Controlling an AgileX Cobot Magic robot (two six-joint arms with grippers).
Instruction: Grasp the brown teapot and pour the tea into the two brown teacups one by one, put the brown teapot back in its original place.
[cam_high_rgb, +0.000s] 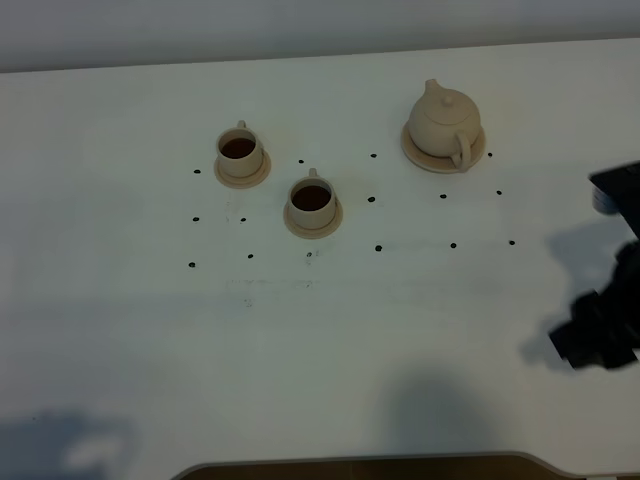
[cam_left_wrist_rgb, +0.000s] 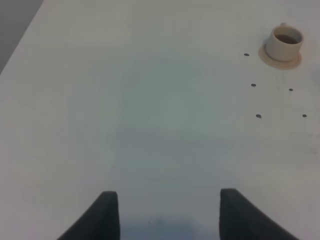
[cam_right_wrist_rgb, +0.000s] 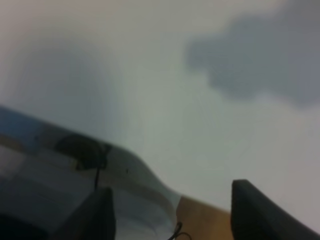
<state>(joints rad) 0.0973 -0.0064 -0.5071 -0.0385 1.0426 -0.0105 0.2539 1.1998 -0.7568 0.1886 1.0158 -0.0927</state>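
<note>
The brown teapot (cam_high_rgb: 445, 122) stands upright on its wide round saucer (cam_high_rgb: 416, 154) at the back right, handle toward the front. Two brown teacups sit on small saucers, one at the back left (cam_high_rgb: 240, 151) and one nearer the middle (cam_high_rgb: 312, 199). Both hold dark liquid. The left wrist view shows one cup (cam_left_wrist_rgb: 285, 42) far off. My left gripper (cam_left_wrist_rgb: 167, 220) is open and empty over bare table. My right arm (cam_high_rgb: 600, 325) is at the table's right edge, well in front of the teapot. My right gripper (cam_right_wrist_rgb: 175, 215) is open and empty.
Several small black dots (cam_high_rgb: 372, 199) mark the white table (cam_high_rgb: 320, 330) around the cups and teapot. The table's front edge (cam_high_rgb: 360, 465) runs along the bottom of the exterior view, and a brown surface (cam_right_wrist_rgb: 210, 220) shows beyond it in the right wrist view.
</note>
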